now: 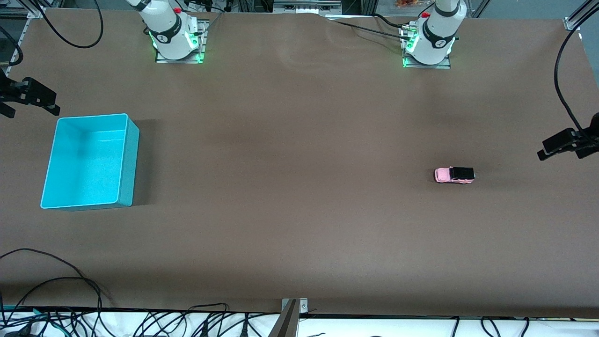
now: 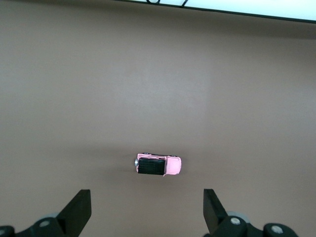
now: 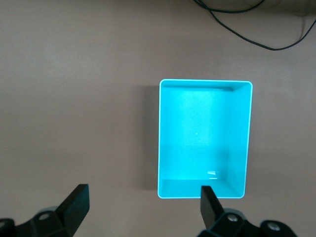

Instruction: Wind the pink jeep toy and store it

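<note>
- The bin sits empty at the table's right-arm end, my right gripper wide open above it.
- The jeep stands at the left-arm end, under my wide-open left gripper.
- I'd drop straight down and pinch its sides squarely.

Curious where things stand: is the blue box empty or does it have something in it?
Empty: the turquoise bin shows only its bare floor; the pink jeep toy sits outside.

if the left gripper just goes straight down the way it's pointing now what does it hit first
Probably the bare table. The left gripper hangs open, pointing down, with the pink jeep toy just off the line between its fingers. It might clip the jeep, but depth is hard to judge. Nothing else is in the way.
</note>
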### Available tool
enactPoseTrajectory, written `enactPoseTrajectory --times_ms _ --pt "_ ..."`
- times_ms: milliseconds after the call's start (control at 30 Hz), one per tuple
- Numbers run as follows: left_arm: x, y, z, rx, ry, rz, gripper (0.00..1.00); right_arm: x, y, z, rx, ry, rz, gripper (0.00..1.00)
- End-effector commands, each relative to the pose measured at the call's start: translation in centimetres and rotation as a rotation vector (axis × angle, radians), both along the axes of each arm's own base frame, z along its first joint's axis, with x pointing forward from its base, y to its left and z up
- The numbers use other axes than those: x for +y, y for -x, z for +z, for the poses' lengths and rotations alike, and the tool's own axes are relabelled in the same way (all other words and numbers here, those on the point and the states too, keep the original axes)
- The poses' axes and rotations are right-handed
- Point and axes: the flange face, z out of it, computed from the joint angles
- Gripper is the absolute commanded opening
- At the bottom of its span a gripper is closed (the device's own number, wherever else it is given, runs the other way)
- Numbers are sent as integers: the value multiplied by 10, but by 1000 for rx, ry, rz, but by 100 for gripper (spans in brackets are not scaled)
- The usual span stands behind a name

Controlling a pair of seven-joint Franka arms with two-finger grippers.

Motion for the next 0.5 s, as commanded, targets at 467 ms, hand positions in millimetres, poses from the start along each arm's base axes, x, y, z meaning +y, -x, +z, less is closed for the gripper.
enactPoseTrajectory --times_ms 467 --pt "-16 7 -11 27 2 -25 100 0 -4 2 1 9 -8 100"
